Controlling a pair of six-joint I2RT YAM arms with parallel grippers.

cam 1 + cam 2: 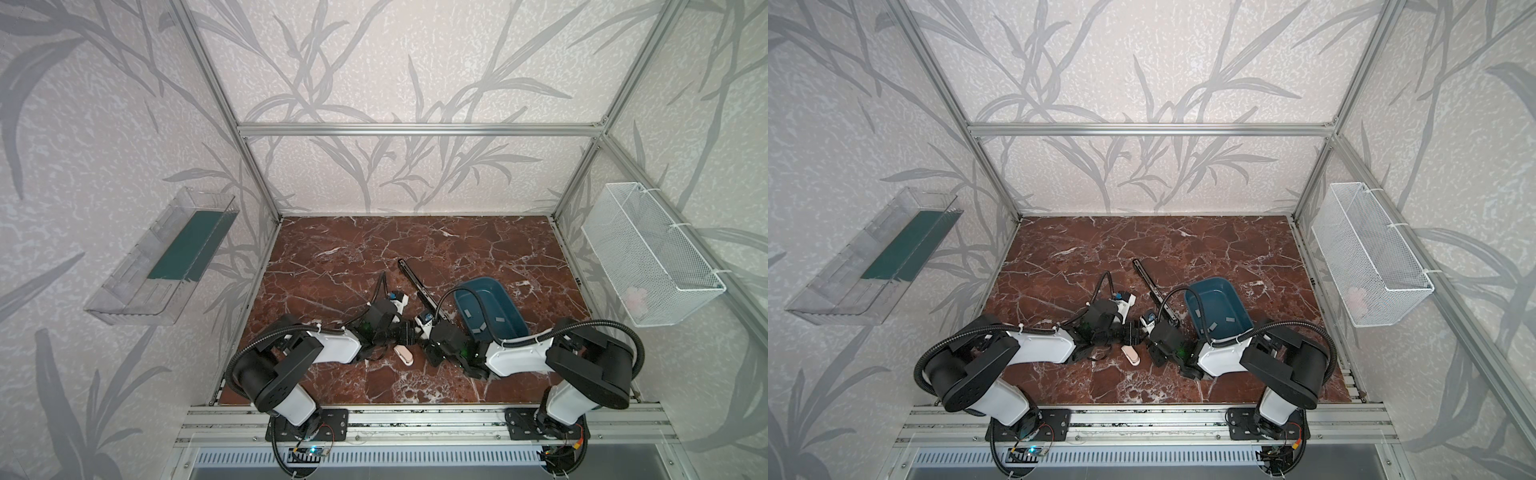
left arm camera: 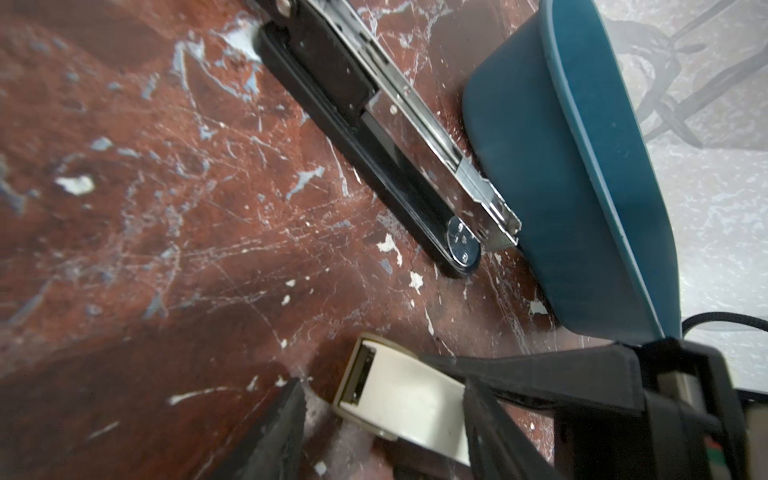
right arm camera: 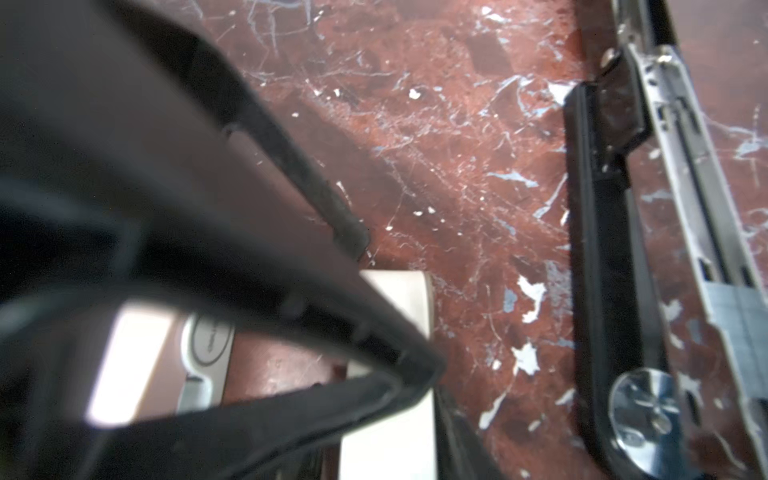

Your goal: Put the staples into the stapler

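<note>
The black stapler [image 1: 417, 289] [image 2: 374, 166] lies opened flat on the marble, its metal channel [image 3: 681, 166] bared beside the blue bin [image 1: 509, 307]. A matte grey strip [image 3: 735, 307] sits in that channel near its front end. Several grey staples [image 1: 498, 320] [image 1: 1229, 320] lie in the bin. Both grippers meet just in front of the stapler at a small cream-white plastic piece [image 1: 405, 355] [image 2: 407, 399]. My left gripper [image 2: 384, 386] straddles it, touching on one side with a gap on the other. My right gripper [image 3: 388, 415] has one finger against the piece; the other finger is hidden.
A clear shelf [image 1: 166, 257] with a green mat hangs on the left wall. On the right wall hangs a white wire basket [image 1: 652, 249]. The blue bin [image 2: 540, 166] stands right against the stapler's front end. Black cable loops arch over both wrists.
</note>
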